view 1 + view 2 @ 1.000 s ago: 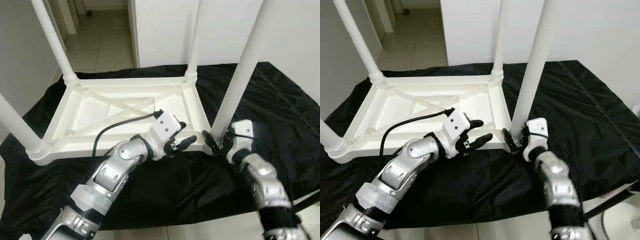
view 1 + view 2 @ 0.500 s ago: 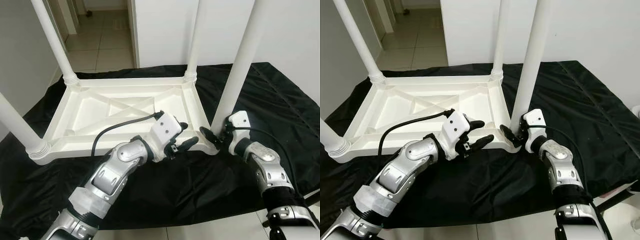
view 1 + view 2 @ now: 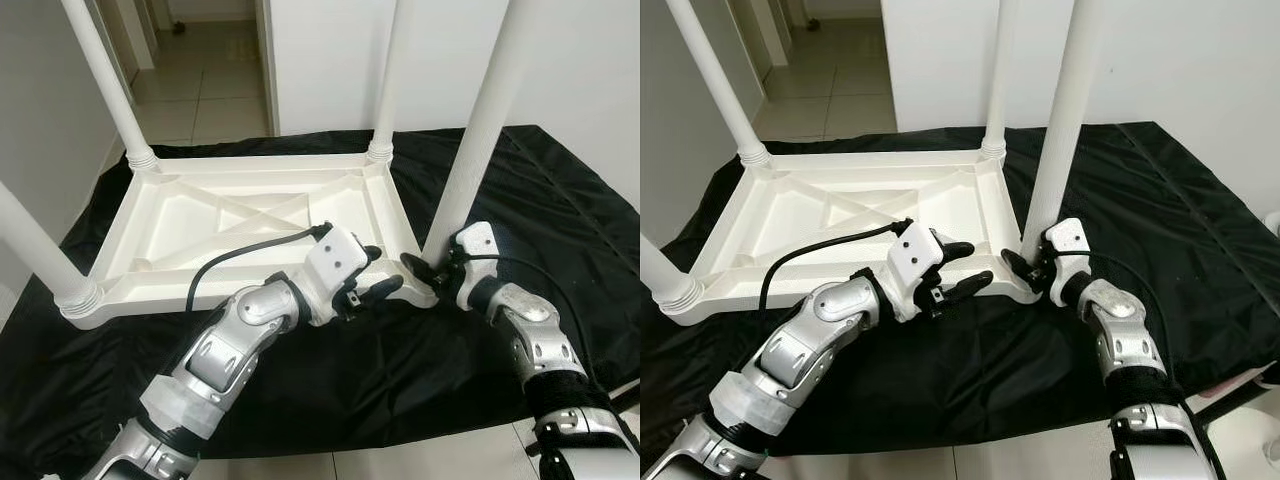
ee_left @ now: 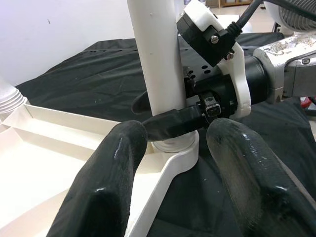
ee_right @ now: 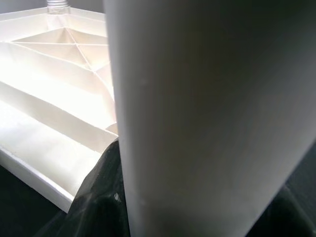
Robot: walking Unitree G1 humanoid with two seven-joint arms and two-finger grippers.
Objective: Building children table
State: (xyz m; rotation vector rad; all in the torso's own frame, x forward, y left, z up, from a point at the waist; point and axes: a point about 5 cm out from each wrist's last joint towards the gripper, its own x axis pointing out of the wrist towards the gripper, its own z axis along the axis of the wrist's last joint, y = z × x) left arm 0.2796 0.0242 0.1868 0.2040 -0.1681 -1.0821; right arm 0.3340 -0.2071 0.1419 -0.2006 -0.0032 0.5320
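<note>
A white plastic table (image 3: 150, 290) lies upside down on a black cloth (image 3: 560, 200), its legs pointing up. My right gripper (image 3: 432, 270) is shut on the base of the near right leg (image 3: 480, 140), one black finger (image 4: 173, 123) across its front and the other behind. In the right wrist view the leg (image 5: 197, 123) stands close between the fingers (image 5: 98, 197). My left gripper (image 3: 385, 270) is open, just above the table's front rim, left of that corner, its fingers (image 4: 113, 173) pointing at the leg's socket.
Three more legs stand in their sockets: near left (image 3: 35, 250), far left (image 3: 105, 80), far right (image 3: 388, 80). A white wall (image 3: 440, 50) rises behind the cloth, and a tiled floor (image 3: 200, 90) runs off at the back left.
My right forearm has swung out to the right while its gripper stays on the leg's base. My left gripper has edged right, nearer that corner.
</note>
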